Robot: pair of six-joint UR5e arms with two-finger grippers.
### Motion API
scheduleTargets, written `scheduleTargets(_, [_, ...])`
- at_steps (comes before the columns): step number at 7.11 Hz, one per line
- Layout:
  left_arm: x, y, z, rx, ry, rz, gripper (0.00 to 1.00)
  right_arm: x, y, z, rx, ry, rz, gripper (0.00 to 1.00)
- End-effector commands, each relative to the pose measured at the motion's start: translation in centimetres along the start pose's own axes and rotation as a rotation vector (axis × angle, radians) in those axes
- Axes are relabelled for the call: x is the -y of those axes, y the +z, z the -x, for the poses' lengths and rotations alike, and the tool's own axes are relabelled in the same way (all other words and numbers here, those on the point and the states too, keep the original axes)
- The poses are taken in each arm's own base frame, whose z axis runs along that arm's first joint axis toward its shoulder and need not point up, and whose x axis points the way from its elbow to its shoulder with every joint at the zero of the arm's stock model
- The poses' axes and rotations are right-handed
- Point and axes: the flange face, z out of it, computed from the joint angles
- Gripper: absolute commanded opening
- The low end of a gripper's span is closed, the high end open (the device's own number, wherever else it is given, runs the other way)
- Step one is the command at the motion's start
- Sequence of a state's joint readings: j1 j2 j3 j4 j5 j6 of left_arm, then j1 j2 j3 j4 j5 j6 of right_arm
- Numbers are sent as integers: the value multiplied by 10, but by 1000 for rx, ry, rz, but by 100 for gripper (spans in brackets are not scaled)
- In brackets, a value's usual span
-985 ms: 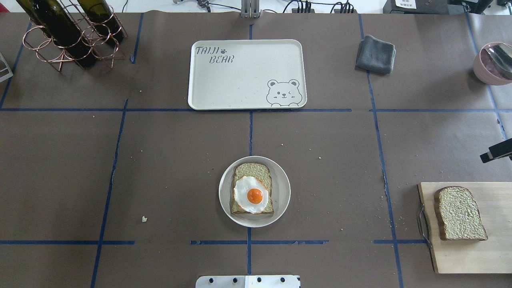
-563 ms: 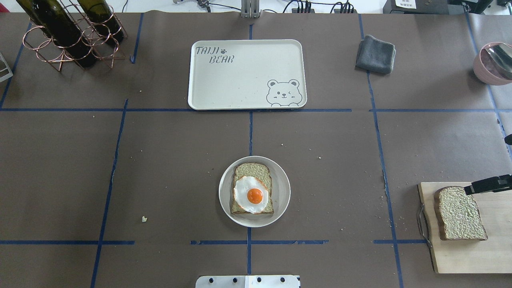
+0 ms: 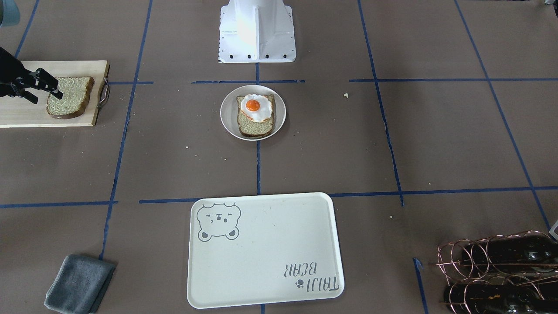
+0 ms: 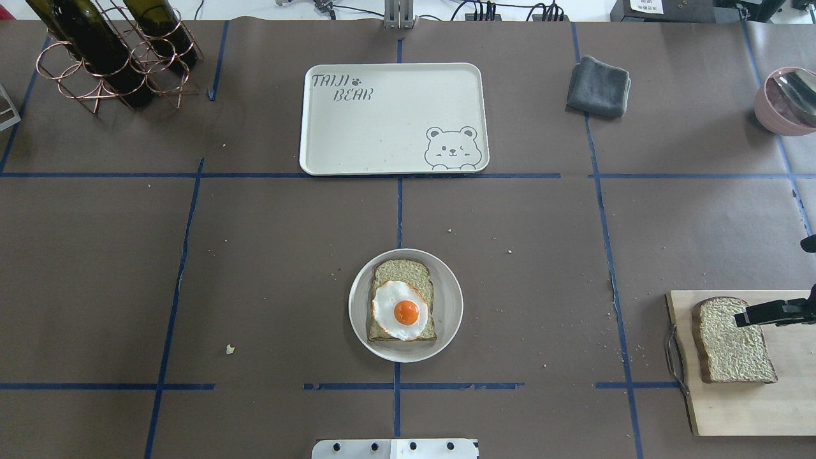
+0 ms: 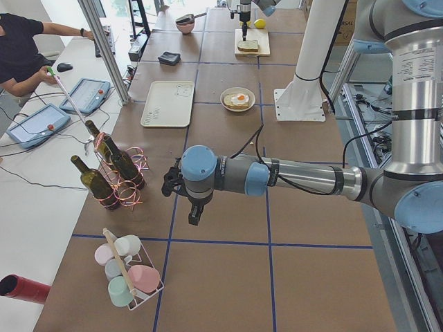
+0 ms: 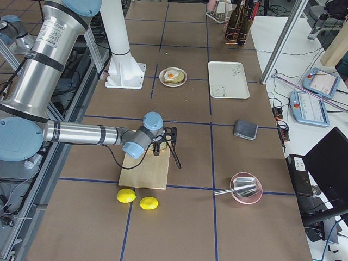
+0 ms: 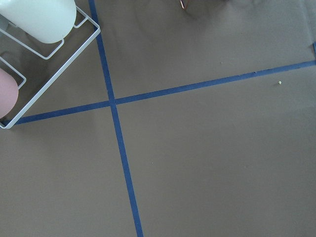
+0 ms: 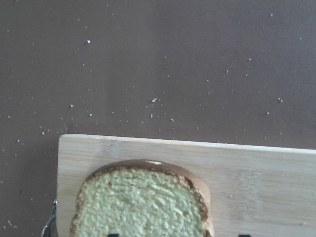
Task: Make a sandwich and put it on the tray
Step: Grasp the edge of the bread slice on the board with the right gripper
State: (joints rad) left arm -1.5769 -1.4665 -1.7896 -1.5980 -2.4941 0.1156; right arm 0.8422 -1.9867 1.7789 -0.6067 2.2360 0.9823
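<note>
One bread slice (image 4: 401,271) lies on a round plate (image 4: 449,306) at the table's middle, with the fried egg (image 4: 401,311) on top. The second bread slice (image 4: 733,344) lies on a wooden cutting board (image 4: 733,408) at the right. My right gripper (image 3: 45,96) is open and hovers over this slice's far part. Its wrist view shows the slice (image 8: 143,202) between the spread fingertips at the bottom edge. The cream bear tray (image 4: 382,127) lies empty at the far middle. My left gripper (image 5: 194,207) hangs far to the left near a cup rack. I cannot tell if it is open or shut.
A copper wine rack (image 4: 108,57) with bottles stands at the far left. A grey cloth (image 4: 598,86) and a pink bowl (image 4: 784,102) lie at the far right. Two lemons (image 6: 126,196) lie to the right of the board. A cup rack (image 5: 128,277) stands by the left arm.
My right gripper has moved from over bare table toward the robot's side, onto the cutting board and over the bread slice. Nothing else has moved.
</note>
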Motion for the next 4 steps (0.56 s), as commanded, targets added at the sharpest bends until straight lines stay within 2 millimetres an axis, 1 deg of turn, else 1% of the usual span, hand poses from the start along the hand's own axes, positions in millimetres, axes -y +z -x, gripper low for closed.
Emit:
scheduleTargets(1, [0, -1, -1, 0, 0, -1, 100, -5, 6, -5, -5, 13, 23, 82])
scheduleTargets(2, [0, -1, -1, 0, 0, -1, 100, -11, 8, -9, -11, 16, 36, 76])
scheduleTargets(3, [0, -1, -1, 0, 0, -1, 100, -12, 10, -7, -11, 10, 45, 60])
scheduleTargets(4, [0, -1, -1, 0, 0, -1, 100, -15, 14, -11, -19, 15, 55, 57])
